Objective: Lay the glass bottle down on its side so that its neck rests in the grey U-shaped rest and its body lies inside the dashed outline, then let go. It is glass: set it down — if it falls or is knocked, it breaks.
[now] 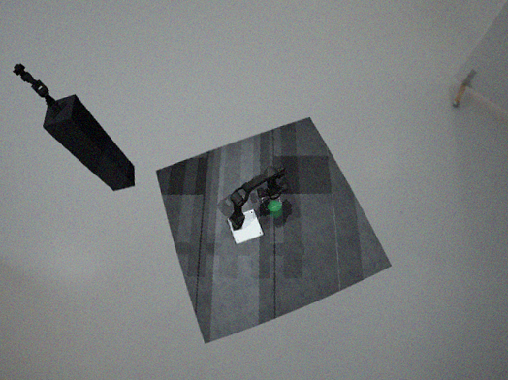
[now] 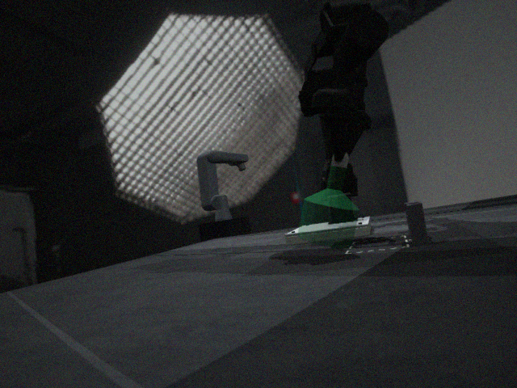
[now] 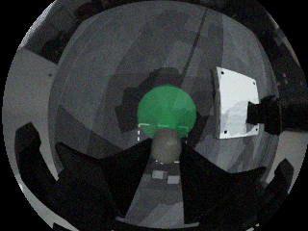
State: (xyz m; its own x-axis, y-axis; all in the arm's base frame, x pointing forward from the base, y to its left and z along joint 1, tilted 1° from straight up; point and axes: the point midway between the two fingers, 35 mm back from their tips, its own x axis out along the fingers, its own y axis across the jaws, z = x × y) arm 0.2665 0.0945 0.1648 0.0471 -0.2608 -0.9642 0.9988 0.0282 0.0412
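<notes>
Black arm, angular links; black tool, wedge-shaped fingers.

The green glass bottle is translucent, with a broad body, sloping shoulders, a slim neck and a pale grey-beige top. It stands nearly upright, gripped at the neck; whether its base touches the tabletop is unclear. In the exterior view its body is just left of the white dashed outline. The grey U-shaped rest stands upright at the outline's right end, apart from the bottle's neck.
</notes>
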